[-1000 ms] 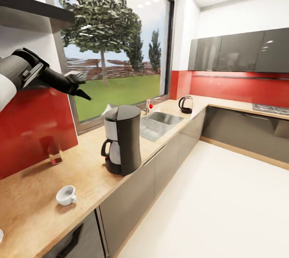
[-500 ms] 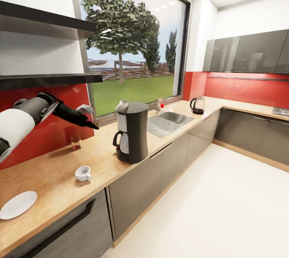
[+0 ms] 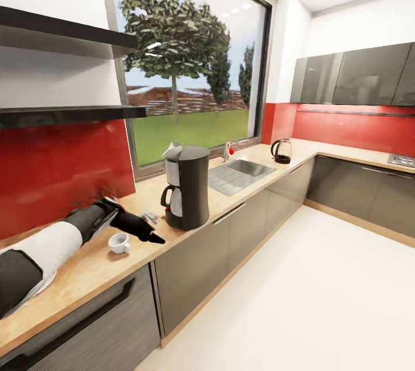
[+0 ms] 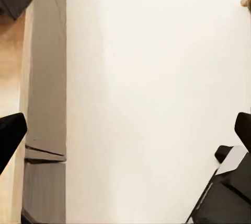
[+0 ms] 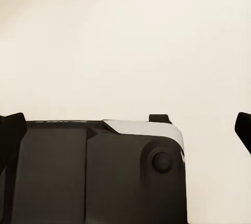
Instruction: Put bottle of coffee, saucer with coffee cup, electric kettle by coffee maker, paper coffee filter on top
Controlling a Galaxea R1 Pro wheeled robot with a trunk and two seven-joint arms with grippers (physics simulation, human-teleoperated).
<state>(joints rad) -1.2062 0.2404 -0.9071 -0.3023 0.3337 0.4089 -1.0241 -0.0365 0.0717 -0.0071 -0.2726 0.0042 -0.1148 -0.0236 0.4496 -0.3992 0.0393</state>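
Coffee maker point(image 3: 185, 187) upright on a wooden counter point(image 3: 86, 267), under the window point(image 3: 190, 65).

Cup point(image 3: 119, 242) at its 8 o'clock, near the counter's front edge, just beside the left gripper point(image 3: 151, 236); kettle point(image 3: 281, 151) far off at 2 o'clock, past the sink point(image 3: 239, 172). Red backsplash, grey cabinets, pale floor. Both grippers' fingers stand wide apart, holding nothing.

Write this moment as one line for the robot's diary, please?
left end effector: open, empty, over counter edge | coffee cup: on countertop beside arm | coffee maker: upright | electric kettle: beyond sink
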